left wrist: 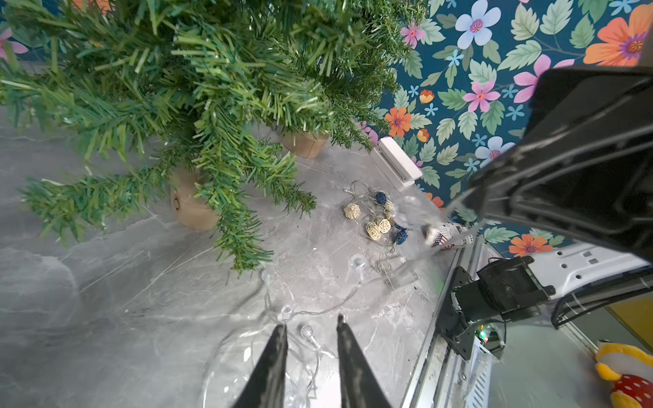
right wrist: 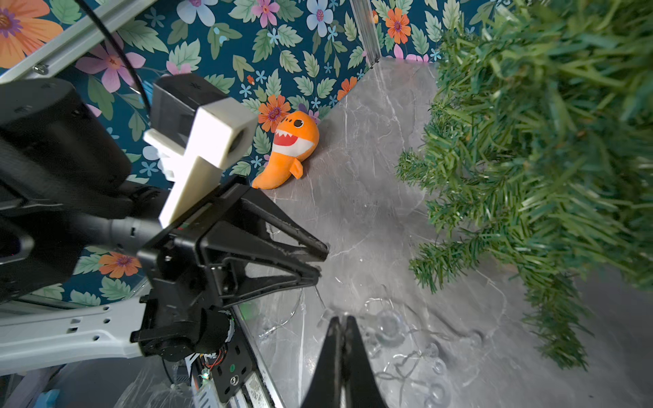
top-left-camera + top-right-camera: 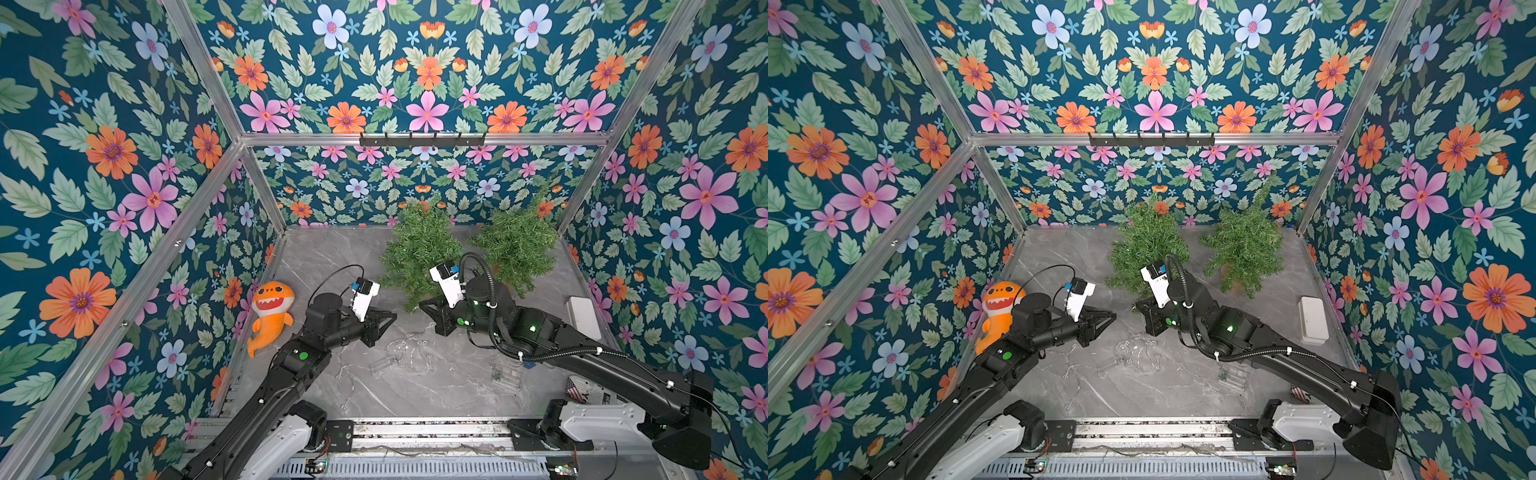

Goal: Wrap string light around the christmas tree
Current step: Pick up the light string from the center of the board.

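Note:
Two green christmas trees (image 3: 419, 249) (image 3: 519, 245) stand at the back of the grey table in both top views (image 3: 1146, 245). The string light (image 3: 405, 353) is a clear wire with clear bulbs, lying loosely tangled mid-table (image 3: 1136, 351). My left gripper (image 1: 311, 322) is open by a narrow gap high above that tangle, and a bulb (image 1: 306, 332) shows between its fingers. It points at my right gripper (image 3: 422, 305) from close by. My right gripper (image 2: 342, 318) is shut by the nearer tree's foot, and a strand of the string light (image 2: 388, 325) meets its tips.
An orange shark plush (image 3: 270, 311) lies against the left wall and a white box (image 3: 582, 318) against the right wall. A second string with rattan balls (image 1: 378, 219) and a clear battery case (image 3: 507, 374) lie under the right arm. The trees' wooden bases (image 1: 190, 208) stand close together.

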{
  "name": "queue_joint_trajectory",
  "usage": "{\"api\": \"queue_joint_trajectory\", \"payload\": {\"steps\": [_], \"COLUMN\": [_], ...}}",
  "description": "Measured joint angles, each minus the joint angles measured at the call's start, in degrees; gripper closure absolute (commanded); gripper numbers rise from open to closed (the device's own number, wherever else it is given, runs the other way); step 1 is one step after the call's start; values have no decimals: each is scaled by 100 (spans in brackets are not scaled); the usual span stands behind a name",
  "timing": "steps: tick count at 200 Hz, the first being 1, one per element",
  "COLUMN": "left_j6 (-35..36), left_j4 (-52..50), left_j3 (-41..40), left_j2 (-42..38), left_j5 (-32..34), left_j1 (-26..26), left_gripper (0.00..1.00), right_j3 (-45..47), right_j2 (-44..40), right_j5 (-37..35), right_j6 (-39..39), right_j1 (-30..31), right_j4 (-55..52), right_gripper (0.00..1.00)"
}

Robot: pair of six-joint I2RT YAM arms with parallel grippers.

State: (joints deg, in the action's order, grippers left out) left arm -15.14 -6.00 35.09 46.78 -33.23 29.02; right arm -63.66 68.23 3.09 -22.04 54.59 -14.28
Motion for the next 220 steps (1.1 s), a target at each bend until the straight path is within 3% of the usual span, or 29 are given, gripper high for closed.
{"api": "queue_joint_trajectory", "payload": {"steps": [25, 62, 134, 158, 180, 220], "left_j6": [4, 129, -131, -387, -577, -321], "left_j4": [127, 374, 863, 1084, 1115, 1113], "left_j3": [-127, -376, -855, -1209, -1298, -997], "left_j2": [186, 291, 573, 704, 984, 1849], "left_j5": [133, 546, 1574, 1996, 2347, 2883], "left_j1": [136, 798, 1832, 1963, 2131, 2503], "left_gripper": [59, 53, 53, 53, 53, 53], "right_j3": [-96, -243, -284, -199, 63, 459], "right_j2": [-195, -518, -715, -870, -1137, -1423], "right_j5": [0, -4, -133, -216, -310, -260], "right_j6": [-33, -33, 66, 101, 55, -136], "right_j1": [0, 0, 0, -109, -350, -588], "right_j4": [-216, -511, -745, -876, -927, -957], "right_gripper": [100, 100, 100, 100, 100, 100]}}
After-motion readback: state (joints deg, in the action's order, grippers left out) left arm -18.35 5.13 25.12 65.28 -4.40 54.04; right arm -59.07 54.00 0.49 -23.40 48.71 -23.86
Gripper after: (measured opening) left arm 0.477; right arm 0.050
